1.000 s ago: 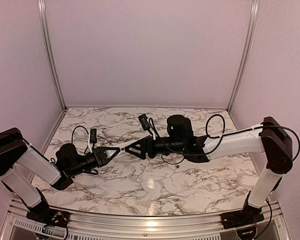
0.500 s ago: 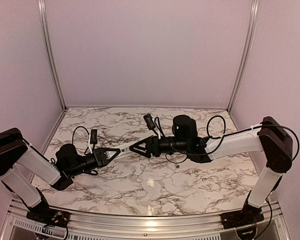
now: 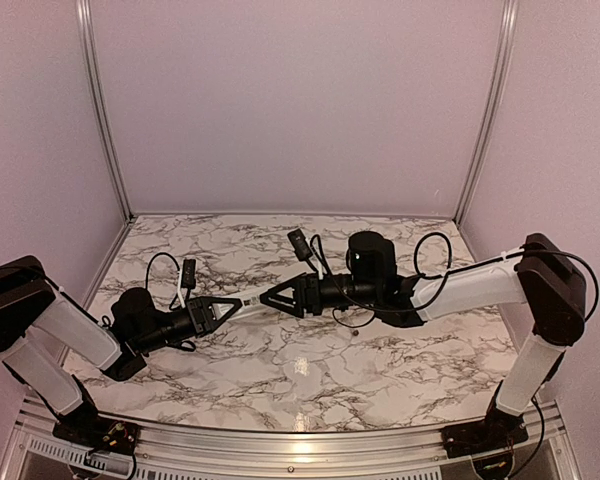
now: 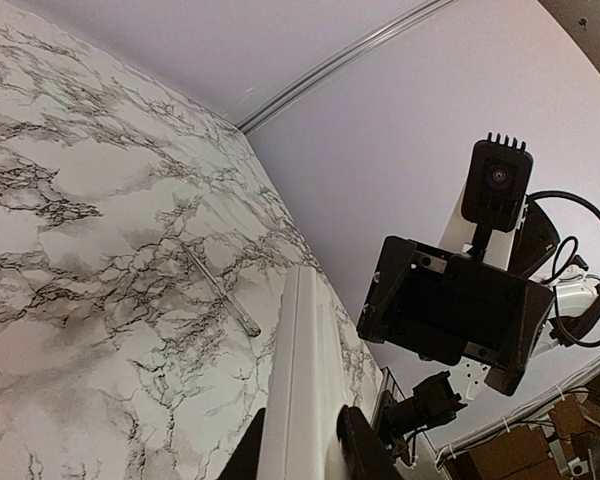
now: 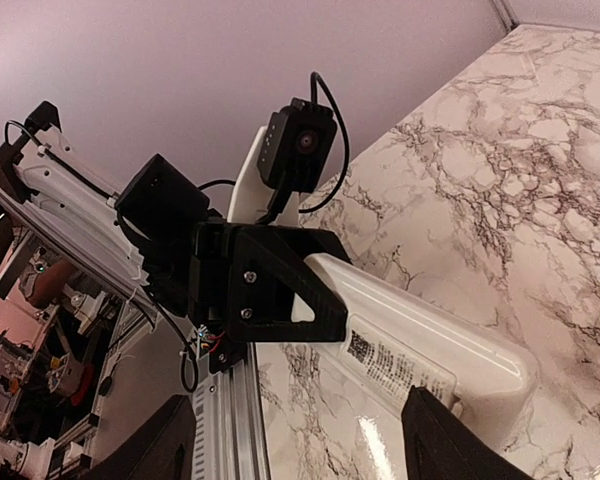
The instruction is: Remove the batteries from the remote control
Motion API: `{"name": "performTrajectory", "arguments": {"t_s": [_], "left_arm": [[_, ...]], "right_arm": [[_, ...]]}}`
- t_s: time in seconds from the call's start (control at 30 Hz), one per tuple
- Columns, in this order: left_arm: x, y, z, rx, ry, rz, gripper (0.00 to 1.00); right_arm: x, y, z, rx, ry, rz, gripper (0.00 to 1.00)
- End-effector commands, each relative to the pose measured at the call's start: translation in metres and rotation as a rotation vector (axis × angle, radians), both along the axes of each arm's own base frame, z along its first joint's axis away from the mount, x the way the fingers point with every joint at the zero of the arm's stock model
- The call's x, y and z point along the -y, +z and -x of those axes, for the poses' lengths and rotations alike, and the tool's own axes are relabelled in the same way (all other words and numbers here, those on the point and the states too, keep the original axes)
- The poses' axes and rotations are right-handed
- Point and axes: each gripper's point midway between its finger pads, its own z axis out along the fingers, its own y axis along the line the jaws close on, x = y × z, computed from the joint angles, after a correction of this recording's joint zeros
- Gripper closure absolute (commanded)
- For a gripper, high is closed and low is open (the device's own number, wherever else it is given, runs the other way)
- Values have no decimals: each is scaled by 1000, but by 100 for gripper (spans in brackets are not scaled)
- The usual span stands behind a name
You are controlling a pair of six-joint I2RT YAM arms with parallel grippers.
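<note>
Black left gripper (image 4: 308,455) narrow, clamping remote (image 4: 305,380) by one end | remote held above marble worktop (image 3: 310,375), aimed rightward | right gripper (image 5: 298,410) wide at its free end, holding nothing | batteries unseen, cover state unclear; unloading judged barely begun

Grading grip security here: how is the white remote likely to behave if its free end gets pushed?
The remote control juts straight from the left end effector without sagging, so it is probably stiff and light. Its glossy shell looks smooth; pinched at one end only, it might pivot or slip.
</note>
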Motion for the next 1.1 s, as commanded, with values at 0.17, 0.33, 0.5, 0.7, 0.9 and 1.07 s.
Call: {"name": "performTrajectory", "arguments": {"t_s": [0.17, 0.33, 0.5, 0.7, 0.9, 1.07], "left_arm": [[-14, 92, 20, 289, -15, 260, 100], [-12, 89, 16, 266, -7, 246, 100], [-12, 88, 14, 261, 3, 242, 100], [-12, 87, 13, 258, 8, 237, 100], [-13, 84, 10, 249, 23, 231, 100], [-16, 75, 0, 209, 77, 199, 100]], "right_arm": [[7, 21, -1, 38, -18, -31, 31], [7, 11, -16, 42, -101, 27, 31], [-4, 6, -19, 63, -117, 67, 31], [-11, 2, -20, 64, -122, 88, 31], [-12, -6, -22, 53, -136, 114, 31], [-14, -4, -17, 69, -146, 131, 31]]}}
